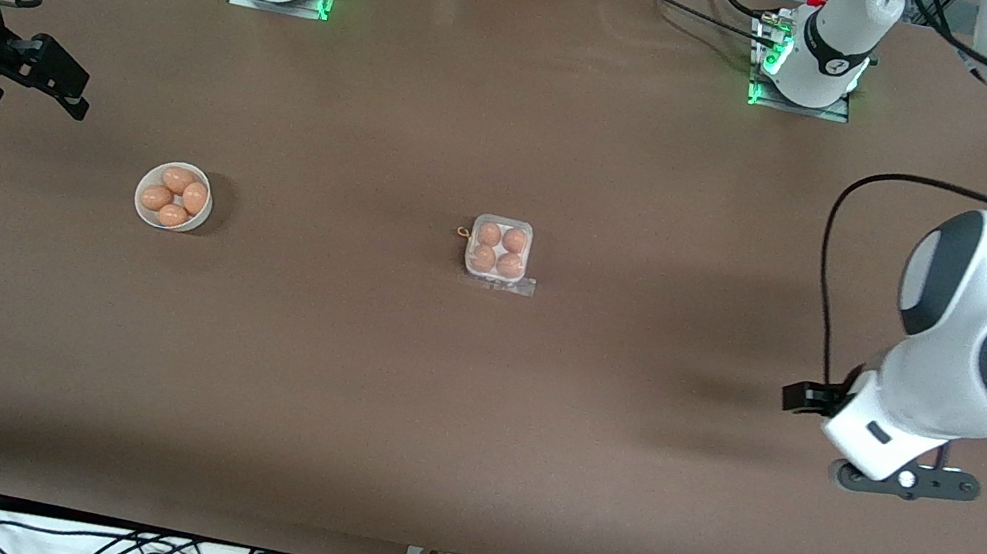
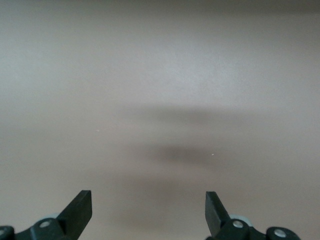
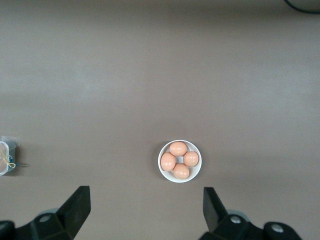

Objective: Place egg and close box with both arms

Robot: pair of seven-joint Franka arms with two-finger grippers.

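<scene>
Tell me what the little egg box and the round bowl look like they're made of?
The box: seemingly thin clear plastic lid over a white tray, since four brown eggs show through it. The bowl: smooth, opaque white, probably ceramic or plastic; its look leaves that open.

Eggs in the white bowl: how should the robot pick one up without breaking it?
Come straight down from above, since the bowl rim blocks the sides. Take the egg at the edge, fingers across its narrow middle, lightly. The four eggs are packed close, so the fingers have little room. The right gripper is open with the bowl in its view; the left gripper is open over bare table.
</scene>
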